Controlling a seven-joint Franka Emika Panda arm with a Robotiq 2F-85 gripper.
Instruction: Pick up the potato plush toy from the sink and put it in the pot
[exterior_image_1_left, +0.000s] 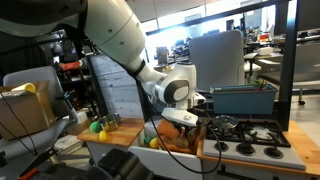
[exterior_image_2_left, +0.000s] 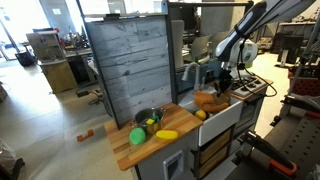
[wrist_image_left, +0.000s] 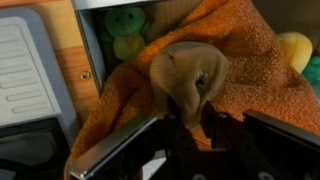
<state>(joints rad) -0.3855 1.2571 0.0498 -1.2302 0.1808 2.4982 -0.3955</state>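
The potato plush toy (wrist_image_left: 185, 80) is brown and rounded. In the wrist view it sits pinched between my gripper's (wrist_image_left: 188, 128) dark fingers, over a crumpled orange towel (wrist_image_left: 250, 90). In both exterior views the gripper (exterior_image_1_left: 181, 119) (exterior_image_2_left: 222, 88) is low over the towel (exterior_image_2_left: 210, 100), which lies in the sink (exterior_image_2_left: 224, 113) of the light wooden countertop. I cannot tell whether the plush is lifted off the towel. The small silver pot (exterior_image_2_left: 148, 117) stands further along the counter, apart from the gripper, with small items inside.
A green ball (exterior_image_2_left: 137, 136) and a yellow toy (exterior_image_2_left: 166, 134) lie on the counter by the pot. A black stove (exterior_image_1_left: 245, 135) and a blue-grey bin (exterior_image_1_left: 243, 100) are beside the sink. A green plush (wrist_image_left: 125, 30) and a yellow toy (wrist_image_left: 295, 50) lie beyond the towel.
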